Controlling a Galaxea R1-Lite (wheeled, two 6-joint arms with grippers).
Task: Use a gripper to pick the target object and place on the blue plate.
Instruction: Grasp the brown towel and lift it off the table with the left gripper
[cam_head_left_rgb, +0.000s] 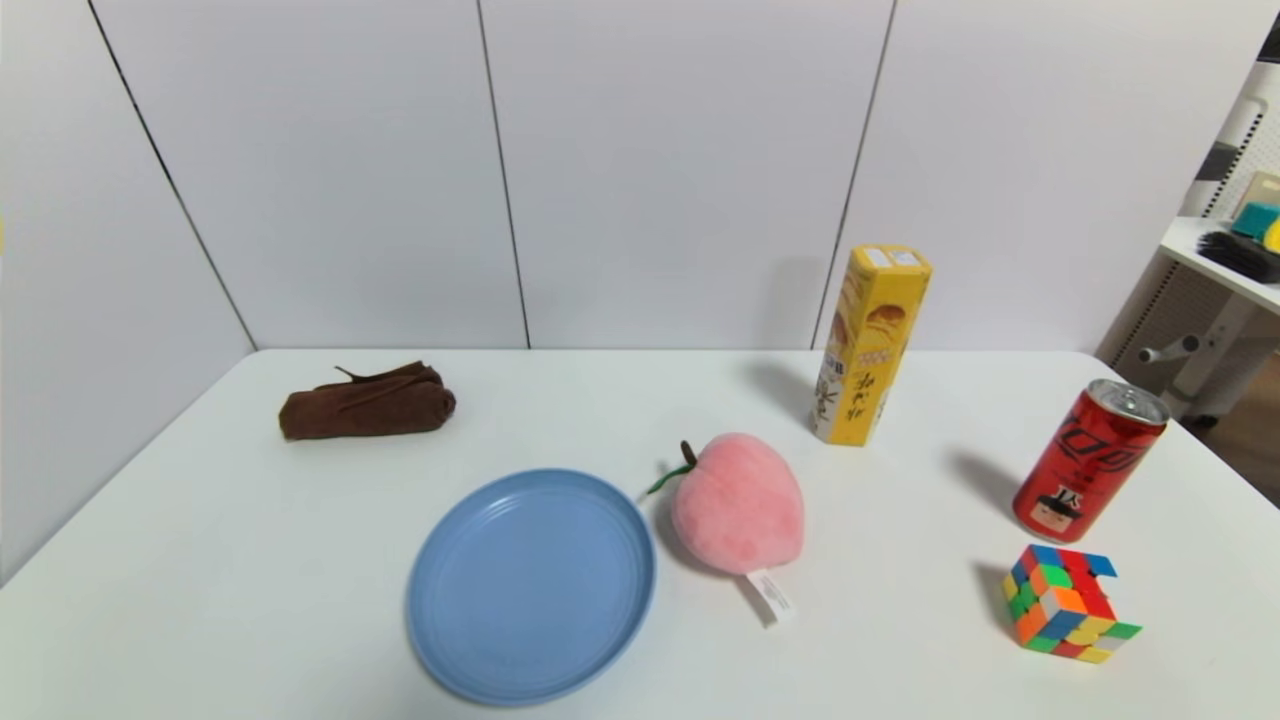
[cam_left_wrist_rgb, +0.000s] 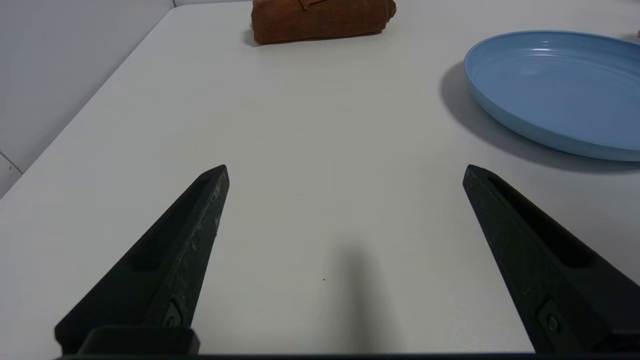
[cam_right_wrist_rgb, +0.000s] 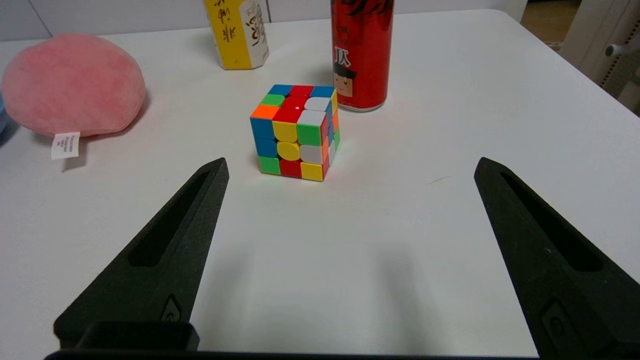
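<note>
A folded dark brown towel lies at the table's far left; the left wrist view shows the towel well ahead of my fingers. The round light blue plate sits empty near the front centre, and that plate also appears in the left wrist view. Neither arm shows in the head view. My left gripper is open over bare table, short of both towel and plate. My right gripper is open too, a short way before the colour cube.
A pink plush peach lies just right of the plate. A tall yellow snack box stands behind it. A red can and a colour cube sit at the right. A shelf stands off the table's right.
</note>
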